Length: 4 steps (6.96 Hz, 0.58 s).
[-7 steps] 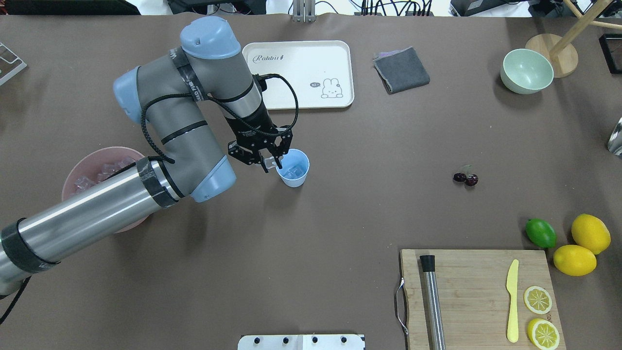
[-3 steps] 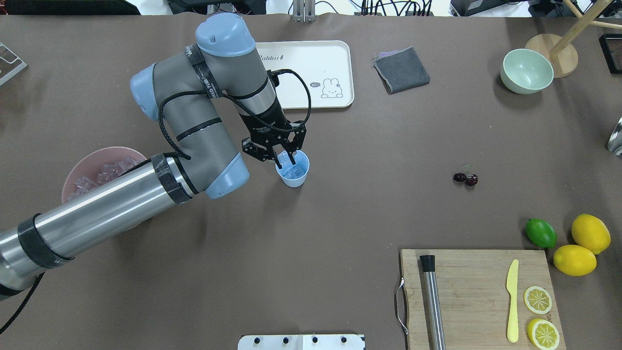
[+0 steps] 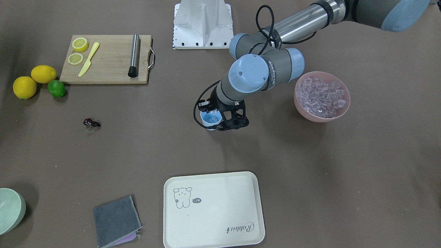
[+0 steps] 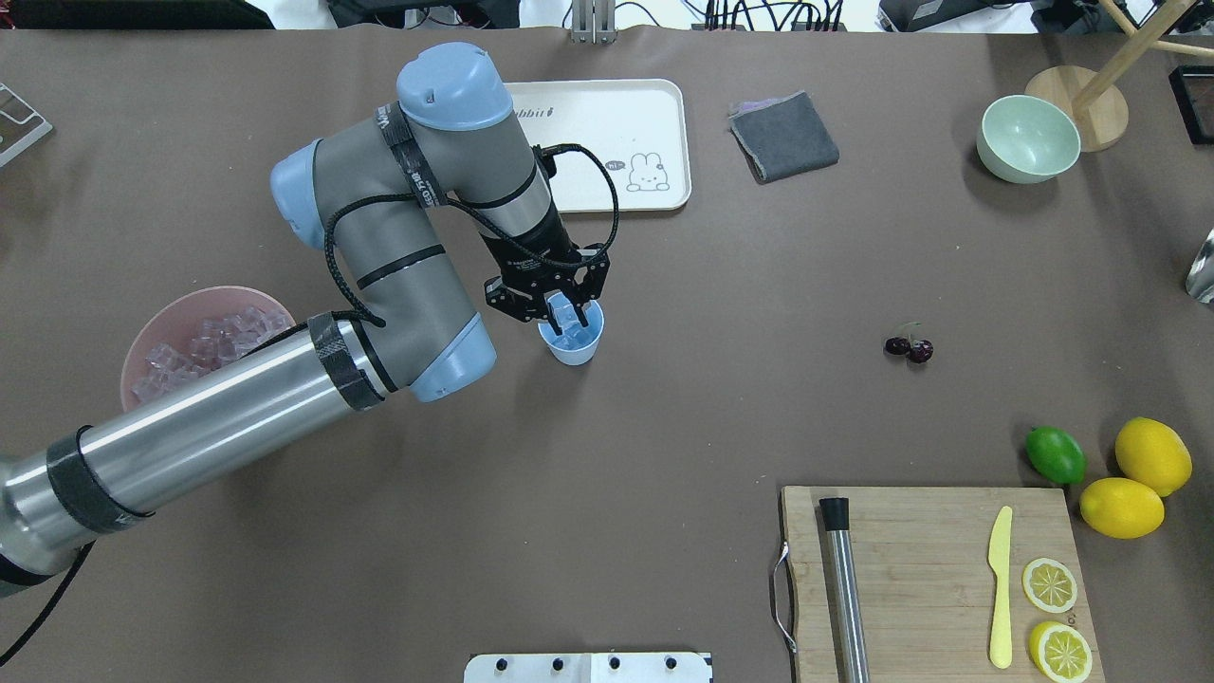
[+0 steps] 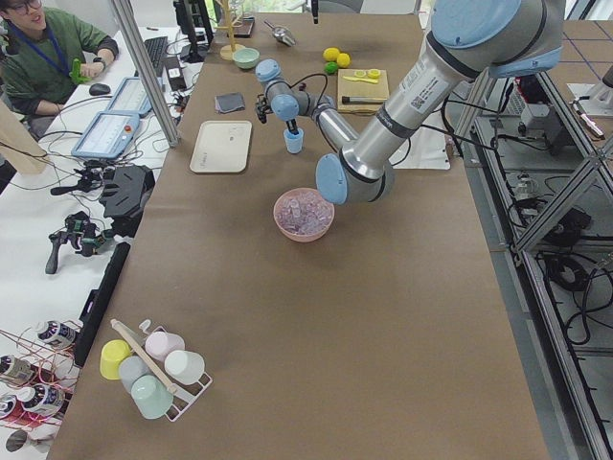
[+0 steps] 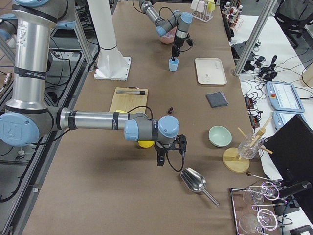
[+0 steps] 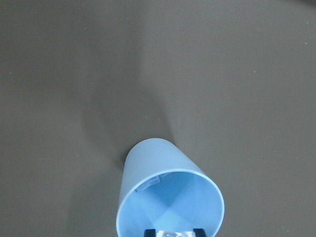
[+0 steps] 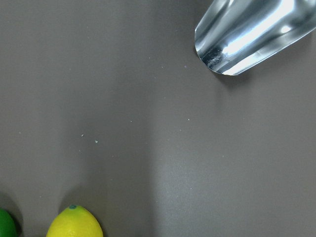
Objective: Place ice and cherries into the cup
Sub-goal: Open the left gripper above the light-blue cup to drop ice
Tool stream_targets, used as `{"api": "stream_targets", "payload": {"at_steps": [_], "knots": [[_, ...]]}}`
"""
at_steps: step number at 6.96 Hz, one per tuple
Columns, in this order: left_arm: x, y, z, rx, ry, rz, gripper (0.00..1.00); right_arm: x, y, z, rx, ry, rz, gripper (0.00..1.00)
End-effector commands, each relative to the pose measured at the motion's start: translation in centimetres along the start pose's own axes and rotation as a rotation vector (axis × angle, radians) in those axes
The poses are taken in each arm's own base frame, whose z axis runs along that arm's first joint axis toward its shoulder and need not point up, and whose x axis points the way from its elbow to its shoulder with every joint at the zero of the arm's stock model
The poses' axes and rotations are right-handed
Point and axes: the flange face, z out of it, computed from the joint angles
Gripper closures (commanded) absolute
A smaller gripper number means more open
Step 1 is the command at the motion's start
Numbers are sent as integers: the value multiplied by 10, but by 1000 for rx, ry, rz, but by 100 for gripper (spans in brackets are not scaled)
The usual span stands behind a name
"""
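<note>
Clear ice [image 7: 171, 233] was gripped by the left hand [image 4: 562, 317] at the mouth of the blue cup [image 4: 573, 353]; the right hand [image 6: 167, 155] was open.

Cream tray [image 3: 220, 210]: script word "Rabbit" printed near one corner, upside down in the front-facing view and partly behind the arm in the overhead view. Small dark speech bubble [image 3: 196, 200] beside the tray's rabbit drawing reads "hi". Left arm's wrist band [image 3: 272, 70]: white lettering, not legible.
</note>
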Motion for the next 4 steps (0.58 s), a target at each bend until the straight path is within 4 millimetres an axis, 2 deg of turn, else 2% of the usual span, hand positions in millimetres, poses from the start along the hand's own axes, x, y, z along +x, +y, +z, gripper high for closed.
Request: {"api": "stream_targets", "payload": {"at_steps": [1,4], "knots": [[0,1,1,2,0,1,3,0,0,0,-1,0,1,0],[4,4,-4,3,8,-4,2,0,0,0,0,0,0,0]]}}
